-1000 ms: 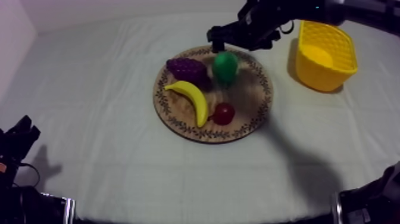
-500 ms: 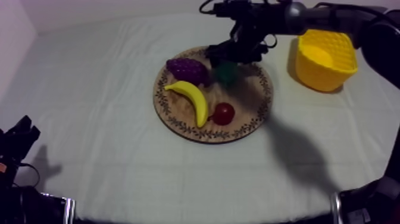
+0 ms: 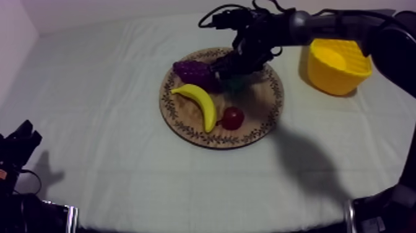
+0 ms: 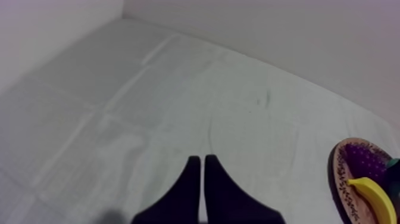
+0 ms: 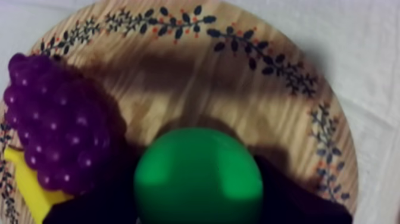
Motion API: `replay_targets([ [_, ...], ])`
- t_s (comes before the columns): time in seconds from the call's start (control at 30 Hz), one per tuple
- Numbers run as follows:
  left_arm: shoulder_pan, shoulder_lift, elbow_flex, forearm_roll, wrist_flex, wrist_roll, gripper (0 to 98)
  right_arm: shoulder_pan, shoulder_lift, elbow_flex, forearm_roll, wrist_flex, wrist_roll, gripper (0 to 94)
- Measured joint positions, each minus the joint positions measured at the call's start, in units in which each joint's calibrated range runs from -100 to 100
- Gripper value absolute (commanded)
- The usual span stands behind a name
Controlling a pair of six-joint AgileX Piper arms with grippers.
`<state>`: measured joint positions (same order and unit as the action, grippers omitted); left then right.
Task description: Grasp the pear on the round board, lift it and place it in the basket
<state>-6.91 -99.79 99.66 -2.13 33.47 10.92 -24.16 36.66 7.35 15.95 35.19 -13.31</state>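
Observation:
The green pear (image 5: 198,176) stands on the round wooden board (image 3: 186,127) beside the purple grapes (image 3: 195,71). My right gripper (image 3: 238,69) has come down over it from the upper right and hides most of it in the top view, leaving a green edge (image 3: 234,80). In the right wrist view the gripper (image 5: 199,196) is open, with one dark finger (image 5: 291,196) on each side of the pear, close to its flanks. The yellow basket (image 3: 337,62) is at the right of the board. My left gripper (image 4: 199,164), shut on nothing, rests low at the left (image 3: 18,145).
A banana (image 3: 198,102) and a small red fruit (image 3: 233,118) lie on the front half of the board. In the left wrist view the board's rim (image 4: 338,179), grapes (image 4: 363,164) and banana (image 4: 375,193) show far across bare cloth.
My right gripper came almost straight down over the pear and now straddles it lower than before. The fruit and the left arm have not moved.

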Motion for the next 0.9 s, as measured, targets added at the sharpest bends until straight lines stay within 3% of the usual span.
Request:
replay_targets([
  [0.13,0.0,0.0,0.0,0.0,0.0,0.0,0.1,0.3,-4.6,2.8,0.1,0.5,0.7,44.9],
  [0.23,0.0,0.0,0.0,0.0,0.0,0.0,0.1,1.3,-9.3,5.2,-1.3,2.6,2.3,45.3],
  [0.6,0.0,0.0,0.0,0.0,0.0,0.0,0.1,11.0,-29.3,5.5,-9.6,11.5,13.3,45.9],
  [0.9,0.0,0.0,0.0,0.0,0.0,0.0,0.1,20.9,-31.6,5.1,-10.2,14.6,18.3,47.1],
])
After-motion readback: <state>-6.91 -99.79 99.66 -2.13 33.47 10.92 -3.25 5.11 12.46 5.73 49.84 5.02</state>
